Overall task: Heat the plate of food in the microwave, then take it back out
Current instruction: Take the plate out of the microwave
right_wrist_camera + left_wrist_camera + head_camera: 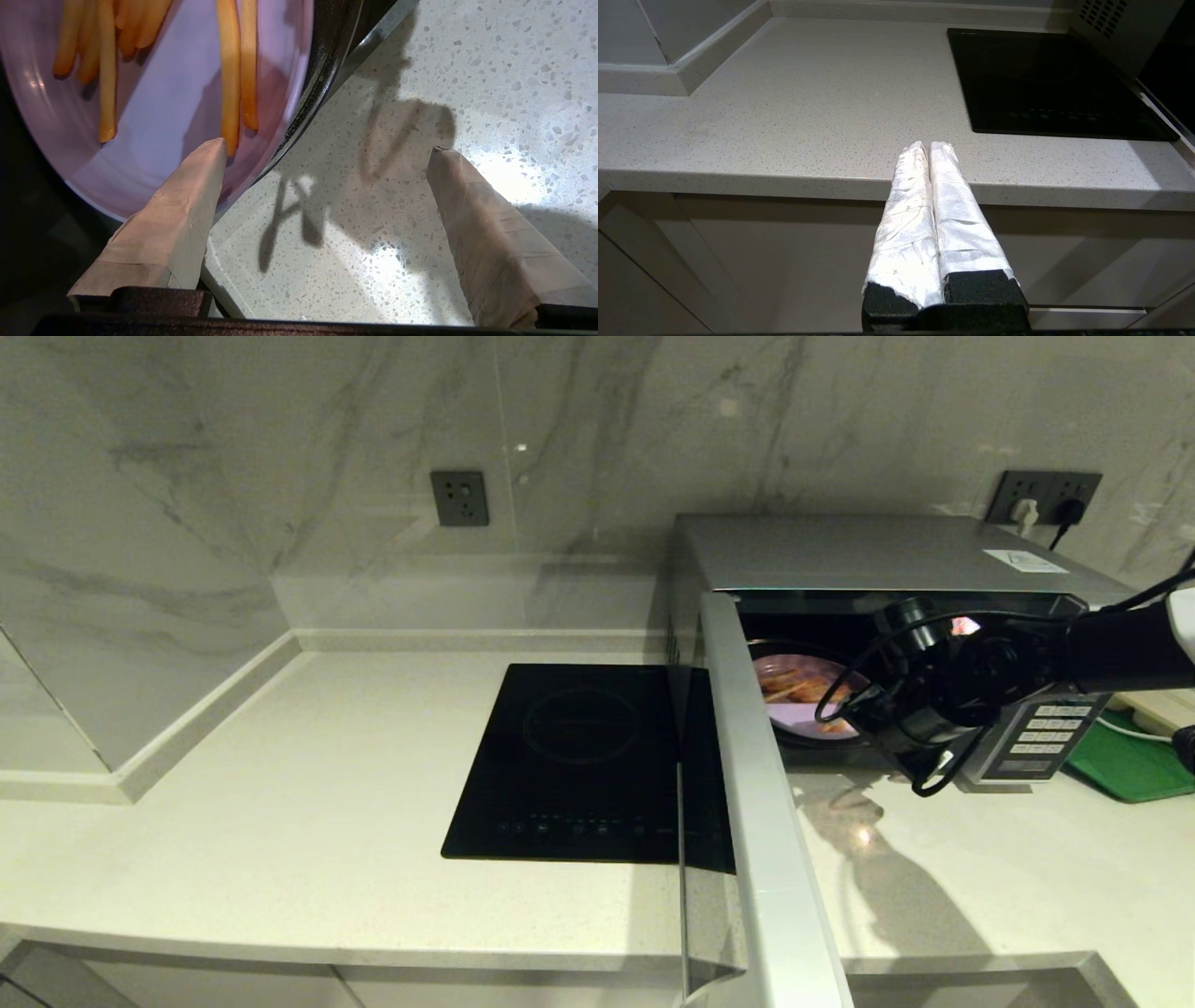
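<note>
Currently I have the right gripper (327, 149) at the mouth of the microwave (878, 555), right of centre in the head view, with the door (756, 803) swung fully open toward me. Its fingers are spread wide and grip nothing. The plate of food (803, 695) sits inside the cavity on the dark turntable (322, 79), lit from within.

In the right wrist view, one finger (187, 205) lies over the near rim of the plate, close to the tip of a fry (231, 70) in the upper left of the frame; the other finger (476, 210) is over bare countertop (467, 70), outside the oven. I cannot tell whether the first finger touches the plate.

Judgement: whether the plate has just been set down or is about to be taken out is not determinable. If taking it out, the rim must sit between the fingers, one above and one below, clear of the fries, before closing. Lift only slightly and withdraw level, so nothing slides and the plate clears the turntable edge and door sill.

The left gripper (930, 145) is parked off the front edge of the counter, lower centre of its own view, fingers pressed together, empty.
</note>
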